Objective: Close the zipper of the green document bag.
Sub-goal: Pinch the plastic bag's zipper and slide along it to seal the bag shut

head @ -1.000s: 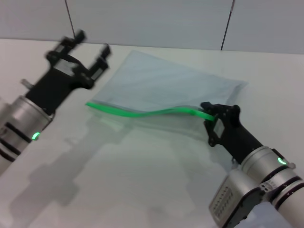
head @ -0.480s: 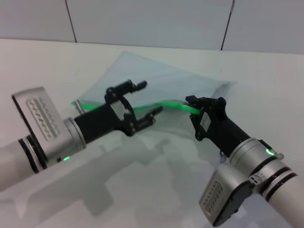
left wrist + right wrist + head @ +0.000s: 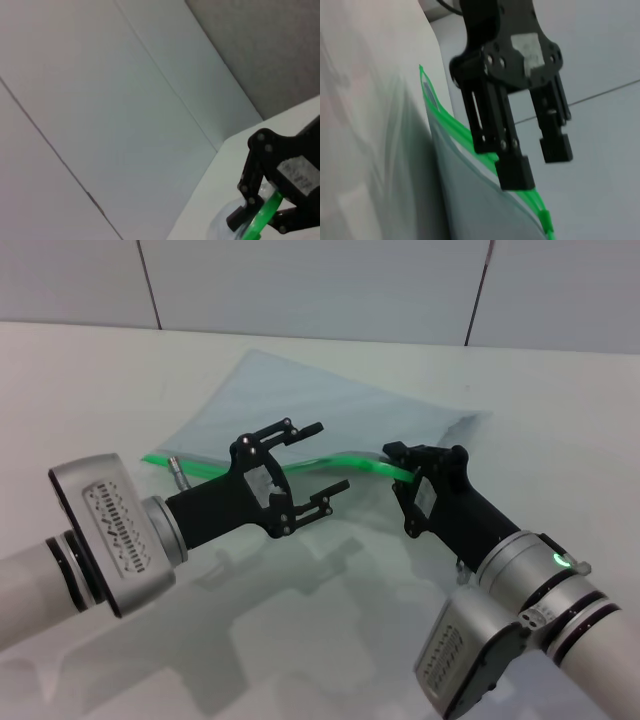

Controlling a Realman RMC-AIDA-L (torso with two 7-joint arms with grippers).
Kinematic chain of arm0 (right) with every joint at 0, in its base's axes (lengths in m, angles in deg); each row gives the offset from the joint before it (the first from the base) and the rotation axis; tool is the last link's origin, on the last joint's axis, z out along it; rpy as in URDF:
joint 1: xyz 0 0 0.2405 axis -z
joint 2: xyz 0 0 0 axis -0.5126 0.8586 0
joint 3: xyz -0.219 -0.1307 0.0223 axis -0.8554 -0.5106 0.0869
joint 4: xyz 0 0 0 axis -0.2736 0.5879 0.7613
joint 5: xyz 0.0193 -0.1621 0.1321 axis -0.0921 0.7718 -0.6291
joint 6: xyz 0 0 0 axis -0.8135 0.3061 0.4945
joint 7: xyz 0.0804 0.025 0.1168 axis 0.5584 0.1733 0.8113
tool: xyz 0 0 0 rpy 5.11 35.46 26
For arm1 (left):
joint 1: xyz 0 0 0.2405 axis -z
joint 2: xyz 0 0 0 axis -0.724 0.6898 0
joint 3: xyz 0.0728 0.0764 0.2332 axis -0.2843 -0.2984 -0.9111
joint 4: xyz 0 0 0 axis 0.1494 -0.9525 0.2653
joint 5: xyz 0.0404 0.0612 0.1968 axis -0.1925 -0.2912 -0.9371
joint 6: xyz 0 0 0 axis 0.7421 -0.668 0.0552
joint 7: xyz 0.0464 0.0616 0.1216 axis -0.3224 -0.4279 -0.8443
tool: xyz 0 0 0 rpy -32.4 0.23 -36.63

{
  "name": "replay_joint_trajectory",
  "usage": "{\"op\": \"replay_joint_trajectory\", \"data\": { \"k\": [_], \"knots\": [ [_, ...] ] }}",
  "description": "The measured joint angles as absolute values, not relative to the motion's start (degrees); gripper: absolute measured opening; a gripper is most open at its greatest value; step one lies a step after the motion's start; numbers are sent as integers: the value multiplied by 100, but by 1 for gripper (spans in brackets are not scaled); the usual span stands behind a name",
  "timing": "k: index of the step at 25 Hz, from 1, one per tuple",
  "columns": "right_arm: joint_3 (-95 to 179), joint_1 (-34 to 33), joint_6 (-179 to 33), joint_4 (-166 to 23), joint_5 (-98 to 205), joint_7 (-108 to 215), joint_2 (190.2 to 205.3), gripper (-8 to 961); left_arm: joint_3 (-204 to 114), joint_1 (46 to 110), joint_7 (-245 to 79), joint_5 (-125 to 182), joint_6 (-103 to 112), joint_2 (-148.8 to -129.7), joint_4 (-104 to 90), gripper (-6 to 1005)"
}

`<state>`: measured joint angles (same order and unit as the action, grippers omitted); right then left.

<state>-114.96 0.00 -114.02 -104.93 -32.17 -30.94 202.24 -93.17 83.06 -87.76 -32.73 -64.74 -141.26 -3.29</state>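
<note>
Since half a second ago my left gripper has slid a little farther right along the bag's near edge, and my right gripper has barely shifted. One green document bag lies partly raised on the white table, its far corners on the surface. One zipper runs along its near long edge, from the left corner up in an arch to the right end. My left fingers are spread wide, one on each side of the green strip at its middle, not pressing it. My right fingers are pinched on the zipper's right end, holding it lifted off the table. Two arms are at work.
</note>
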Motion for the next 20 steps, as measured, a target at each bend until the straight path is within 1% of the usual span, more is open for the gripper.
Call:
{"op": "replay_joint_trajectory", "data": {
  "k": [20],
  "knots": [
    [-11496, -37, -11405, -10561, -2964, -3135, 20226, 46, -9334, 8521, -10206, -3349, -6385, -14153, -196, 609]
  ]
}}
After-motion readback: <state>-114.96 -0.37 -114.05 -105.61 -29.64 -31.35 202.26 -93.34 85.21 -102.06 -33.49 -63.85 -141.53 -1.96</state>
